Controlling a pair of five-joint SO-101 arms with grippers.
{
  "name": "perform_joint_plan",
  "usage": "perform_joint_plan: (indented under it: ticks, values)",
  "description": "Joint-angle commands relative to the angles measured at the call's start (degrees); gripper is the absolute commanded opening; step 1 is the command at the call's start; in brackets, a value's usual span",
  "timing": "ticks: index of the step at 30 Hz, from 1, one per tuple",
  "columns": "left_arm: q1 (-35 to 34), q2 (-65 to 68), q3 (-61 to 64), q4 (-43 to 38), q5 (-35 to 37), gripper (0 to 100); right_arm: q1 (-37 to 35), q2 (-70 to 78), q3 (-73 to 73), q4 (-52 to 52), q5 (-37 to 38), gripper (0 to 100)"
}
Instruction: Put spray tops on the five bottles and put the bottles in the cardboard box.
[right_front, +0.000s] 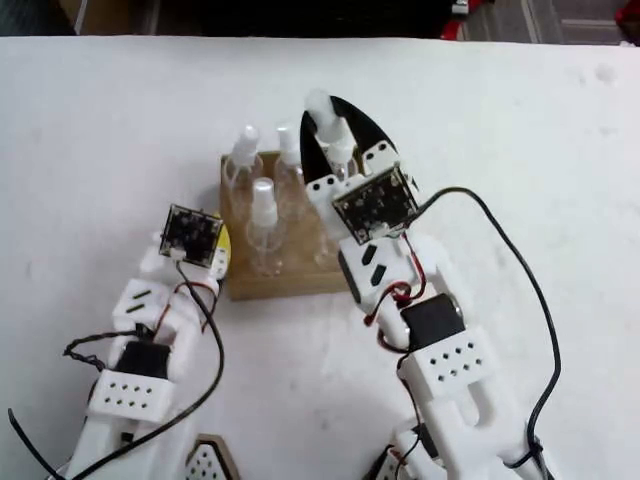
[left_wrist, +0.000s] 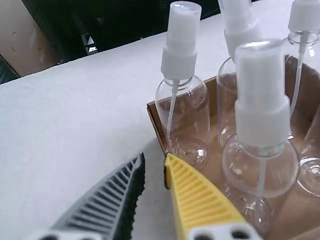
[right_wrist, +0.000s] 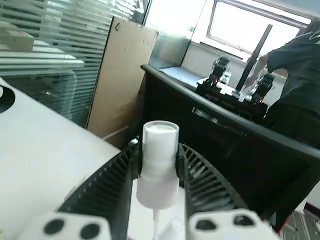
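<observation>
The cardboard box (right_front: 275, 284) sits mid-table with several clear bottles standing in it, each with a white spray top, such as the near one (right_front: 264, 222) and the far left one (right_front: 243, 160). My right gripper (right_front: 322, 118) hovers over the box's far right corner, shut on a white spray top (right_wrist: 158, 165) whose thin tube hangs below. I cannot tell whether a bottle is attached to it. My left gripper (left_wrist: 154, 167) rests low at the box's left edge (left_wrist: 156, 122). Its grey and yellow fingers are a narrow gap apart, with nothing between them.
White table all around the box, with free room to the left and far side. Black cables loop beside both arms. A small wood-edged part (right_front: 207, 460) lies at the near edge between the arm bases.
</observation>
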Motion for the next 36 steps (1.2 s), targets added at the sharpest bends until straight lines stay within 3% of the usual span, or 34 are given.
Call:
perform_joint_plan:
  ticks: [1, 7, 16, 29, 36]
  values:
    - [0.5, 0.1, -0.8, -1.4, -0.6, 7, -0.4, 0.0, 1.1, -1.4, 0.6, 1.5]
    - [0.5, 0.1, -0.8, -1.4, -0.6, 7, -0.7, 0.0, 4.6, -1.4, 0.5, 1.5]
    - [0.5, 0.1, -0.8, -1.4, -0.6, 7, -0.3, 0.0, 7.9, -1.4, -9.5, 1.5]
    - [0.4, 0.1, -0.8, -1.4, -0.6, 7, 0.3, 0.0, 14.2, -1.7, -9.9, 1.5]
    - [0.4, 0.1, -0.8, -1.4, -0.6, 7, 4.4, 0.0, 22.6, -15.0, -9.9, 1.5]
